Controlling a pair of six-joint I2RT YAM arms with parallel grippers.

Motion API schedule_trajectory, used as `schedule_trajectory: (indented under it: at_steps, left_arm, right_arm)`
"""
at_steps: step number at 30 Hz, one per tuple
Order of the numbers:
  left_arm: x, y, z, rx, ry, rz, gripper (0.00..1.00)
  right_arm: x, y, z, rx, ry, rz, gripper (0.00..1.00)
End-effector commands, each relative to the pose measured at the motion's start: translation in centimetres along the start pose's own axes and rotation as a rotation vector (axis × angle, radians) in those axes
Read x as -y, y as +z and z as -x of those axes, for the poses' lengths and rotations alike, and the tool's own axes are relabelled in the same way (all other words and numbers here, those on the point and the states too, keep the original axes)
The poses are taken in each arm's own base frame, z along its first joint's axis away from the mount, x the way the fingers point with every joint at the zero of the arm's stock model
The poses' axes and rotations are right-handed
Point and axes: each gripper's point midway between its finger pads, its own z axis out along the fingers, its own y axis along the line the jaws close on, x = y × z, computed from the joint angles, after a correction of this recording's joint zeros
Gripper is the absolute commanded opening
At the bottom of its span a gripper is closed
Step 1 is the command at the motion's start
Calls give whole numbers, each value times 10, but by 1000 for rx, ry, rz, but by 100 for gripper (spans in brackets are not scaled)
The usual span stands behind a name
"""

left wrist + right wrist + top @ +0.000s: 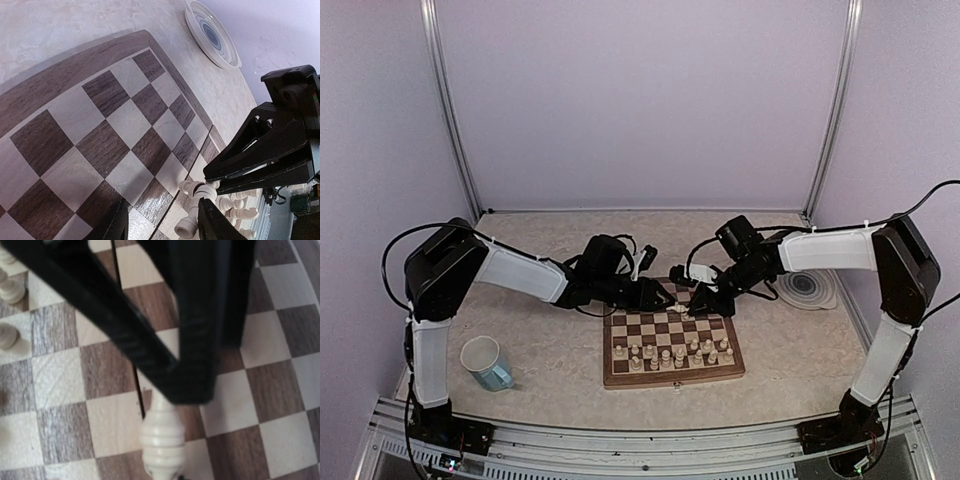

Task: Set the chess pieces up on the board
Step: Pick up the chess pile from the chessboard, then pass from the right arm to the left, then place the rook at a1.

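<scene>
The board lies in the middle of the table, and several cream chess pieces stand in its two near rows. Both grippers meet over its far half. My right gripper is shut on one cream chess piece, which sticks out below its fingertips over the squares. In the left wrist view that held piece hangs from the right gripper, close to my left gripper's right finger. My left gripper stands open just above the board and grips nothing.
A round ringed plate lies right of the board, also seen as the plate in the left wrist view. A pale blue cup stands at the near left. Standing pieces are close to the right gripper.
</scene>
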Motion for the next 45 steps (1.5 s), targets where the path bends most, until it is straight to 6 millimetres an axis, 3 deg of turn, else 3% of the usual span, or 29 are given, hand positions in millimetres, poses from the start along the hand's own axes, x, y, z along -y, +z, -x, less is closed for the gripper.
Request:
schedule_trajectory:
  at_steps: [1, 13, 16, 24, 27, 31, 38, 42, 45]
  left_arm:
    - [10, 5, -6, -16, -26, -102, 45]
    - [23, 4, -7, -37, -62, -183, 9]
    - [21, 1, -3, -35, -48, -147, 5]
    - [27, -44, 19, -24, 54, 27, 3]
    - [26, -67, 13, -69, 85, 130, 2]
    - [29, -100, -7, -158, 199, 308, 2]
    - [49, -145, -71, -366, 335, 459, 1]
    - [63, -146, -97, -413, 341, 437, 1]
    - [61, -140, -109, -442, 348, 452, 1]
  right_arm:
    - [-4, -5, 11, 36, -23, -3, 5]
    - [-2, 0, 5, 14, -4, -8, 6]
    - [-2, 4, 0, -5, 7, 1, 6]
    - [-8, 15, -13, -42, 34, 44, 6]
    - [-8, 17, -15, -49, 39, 50, 7]
    - [-8, 18, -17, -54, 42, 50, 7]
    - [-7, 21, -17, -58, 51, 59, 9]
    - [-7, 23, -19, -64, 55, 61, 10]
    - [-7, 22, -18, -63, 55, 61, 10]
